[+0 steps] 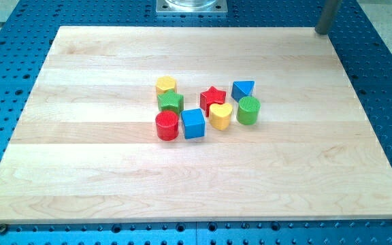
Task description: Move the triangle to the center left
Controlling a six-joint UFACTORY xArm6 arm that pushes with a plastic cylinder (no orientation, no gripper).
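The blue triangle (243, 88) sits at the upper right of a cluster of blocks in the middle of the wooden board (80, 170). Just below it stands a green cylinder (248, 110). To its left lie a red star (212, 96) and a yellow heart (220, 115). My rod comes down at the view's top right, and my tip (323, 31) is just off the board's far right corner, far from the triangle and all other blocks.
The cluster also holds a yellow hexagon (166, 85), a green star-shaped block (171, 102), a red cylinder (167, 126) and a blue cube (193, 123). A blue perforated table (5, 82) surrounds the board. A metal mount (192, 6) sits at the view's top centre.
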